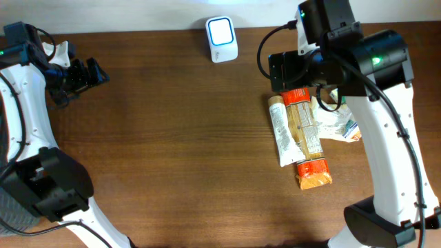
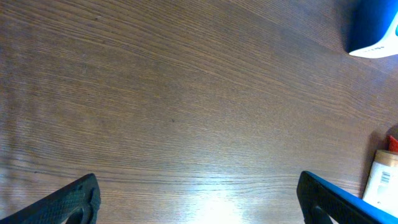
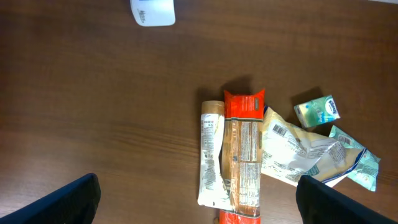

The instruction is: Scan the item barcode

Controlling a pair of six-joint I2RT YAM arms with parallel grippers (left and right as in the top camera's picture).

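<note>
Right claw (image 3: 196, 186): wide open, empty, above the orange packet (image 3: 244, 155), which lies flat on the desk (image 3: 93, 112) touching a white tube (image 3: 210, 155), well apart from the scanner (image 3: 153, 11). Left claw (image 2: 196, 186): wide open, empty.

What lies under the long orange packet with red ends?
The orange packet lies partly under the white tube on one side and overlaps the crumpled white pouch on the other. Whatever lies beneath its middle is covered.

A dark brown wooden table (image 1: 172, 138) with fine lengthwise grain ends at a pale strip (image 1: 103, 14) along its far edge.
</note>
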